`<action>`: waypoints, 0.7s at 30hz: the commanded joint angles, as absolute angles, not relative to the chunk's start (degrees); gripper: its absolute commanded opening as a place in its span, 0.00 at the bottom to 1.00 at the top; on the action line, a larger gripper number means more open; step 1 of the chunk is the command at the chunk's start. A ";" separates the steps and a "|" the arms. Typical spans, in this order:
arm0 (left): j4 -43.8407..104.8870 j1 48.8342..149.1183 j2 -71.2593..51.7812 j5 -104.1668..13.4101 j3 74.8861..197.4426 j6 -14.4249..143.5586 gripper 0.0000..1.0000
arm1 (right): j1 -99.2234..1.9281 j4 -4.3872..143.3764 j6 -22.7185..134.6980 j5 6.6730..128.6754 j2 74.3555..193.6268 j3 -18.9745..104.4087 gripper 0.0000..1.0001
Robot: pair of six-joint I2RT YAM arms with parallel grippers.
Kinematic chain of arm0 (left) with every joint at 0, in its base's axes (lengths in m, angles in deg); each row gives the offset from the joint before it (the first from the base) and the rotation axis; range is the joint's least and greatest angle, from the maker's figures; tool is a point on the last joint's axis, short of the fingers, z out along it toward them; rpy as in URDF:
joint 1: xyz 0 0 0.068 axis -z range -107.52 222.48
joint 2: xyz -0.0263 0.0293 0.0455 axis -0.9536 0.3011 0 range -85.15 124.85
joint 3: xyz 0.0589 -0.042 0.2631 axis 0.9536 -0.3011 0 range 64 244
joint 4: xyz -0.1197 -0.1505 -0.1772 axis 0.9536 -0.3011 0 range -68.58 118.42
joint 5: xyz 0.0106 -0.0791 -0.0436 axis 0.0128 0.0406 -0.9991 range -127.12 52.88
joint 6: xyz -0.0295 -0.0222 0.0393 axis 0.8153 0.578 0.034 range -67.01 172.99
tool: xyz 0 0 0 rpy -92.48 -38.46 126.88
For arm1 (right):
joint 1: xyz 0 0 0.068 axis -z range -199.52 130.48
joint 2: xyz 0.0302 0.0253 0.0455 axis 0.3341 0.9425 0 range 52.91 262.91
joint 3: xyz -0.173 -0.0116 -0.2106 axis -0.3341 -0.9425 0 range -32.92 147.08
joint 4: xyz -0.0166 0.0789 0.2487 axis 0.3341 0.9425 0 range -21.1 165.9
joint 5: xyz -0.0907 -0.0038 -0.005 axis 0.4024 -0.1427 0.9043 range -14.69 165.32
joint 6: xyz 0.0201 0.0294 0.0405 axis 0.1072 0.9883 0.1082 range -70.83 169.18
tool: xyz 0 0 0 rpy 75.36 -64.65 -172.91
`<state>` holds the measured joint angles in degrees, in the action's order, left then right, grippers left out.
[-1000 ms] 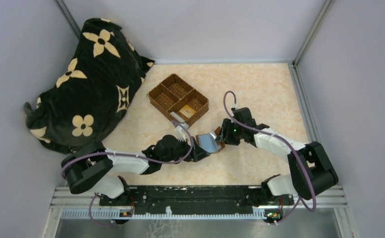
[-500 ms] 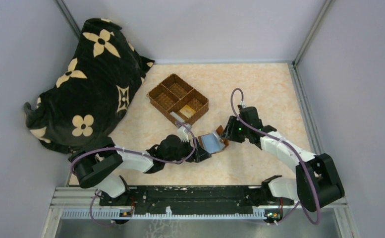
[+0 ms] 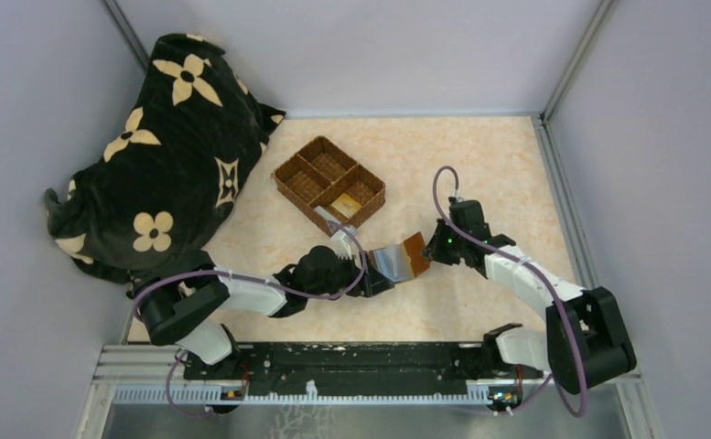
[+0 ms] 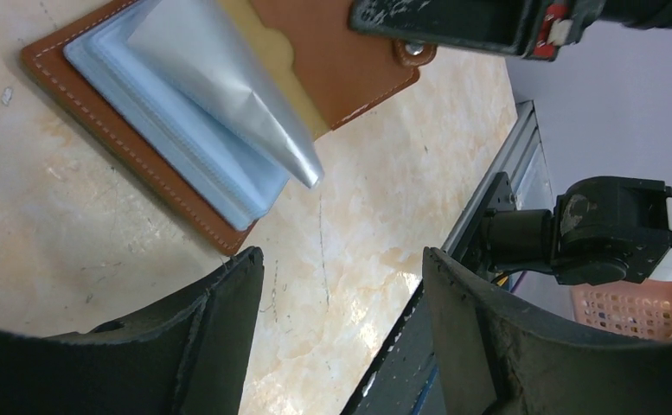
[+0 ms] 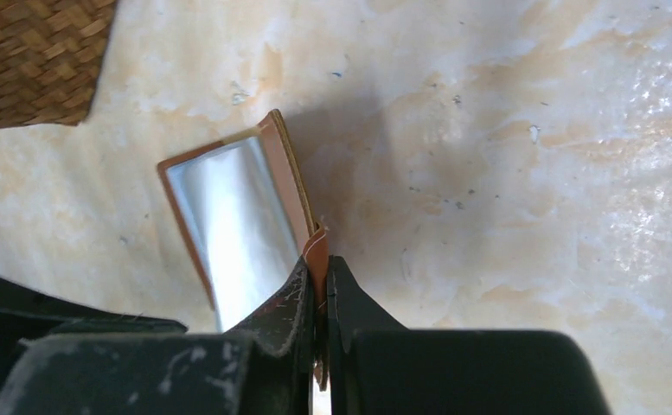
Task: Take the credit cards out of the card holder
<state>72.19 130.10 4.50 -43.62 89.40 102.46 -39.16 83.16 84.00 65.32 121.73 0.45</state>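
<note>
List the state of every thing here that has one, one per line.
card holder: open, silver inner face showing
right gripper: shut on card holder flap
left gripper: open, empty
wicker tray: upright
patterned bag: slumped, far left

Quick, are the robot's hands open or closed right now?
Left end effector: open, holding nothing.
Right end effector: closed on the card holder edge.
</note>
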 commanded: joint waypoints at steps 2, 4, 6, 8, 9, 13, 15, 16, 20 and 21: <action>72.60 130.31 4.62 -44.58 92.23 101.34 0.73 | -38.67 80.35 82.50 68.92 125.28 -1.60 0.00; 71.75 130.31 4.66 -44.49 93.21 100.84 0.74 | -38.68 78.45 82.49 67.71 126.88 -2.57 0.00; 71.17 130.33 5.12 -44.39 94.23 100.31 0.73 | -38.68 75.99 82.86 66.02 128.18 -4.06 0.00; 71.12 130.31 5.93 -44.46 95.25 99.95 0.73 | -38.65 74.65 83.26 65.32 129.12 -5.01 0.00; 71.12 130.33 6.48 -44.59 95.73 99.84 0.74 | -38.68 74.07 83.38 65.09 129.53 -5.37 0.00; 71.96 130.31 9.29 -45.84 97.54 99.98 0.73 | -38.68 72.30 83.55 63.66 130.41 -6.97 0.00; 72.58 130.31 10.52 -46.90 98.27 100.39 0.74 | -38.64 72.00 83.55 63.36 130.37 -7.57 0.00; 72.84 130.31 11.02 -47.10 98.57 100.57 0.74 | -38.61 71.90 83.56 63.31 130.28 -7.82 0.00; 73.76 130.31 12.20 -47.85 98.84 101.12 0.73 | -38.68 72.42 83.11 63.52 129.72 -8.12 0.16; 73.91 130.31 12.31 -47.92 98.74 101.17 0.73 | -38.66 72.60 82.91 63.65 129.48 -8.00 0.24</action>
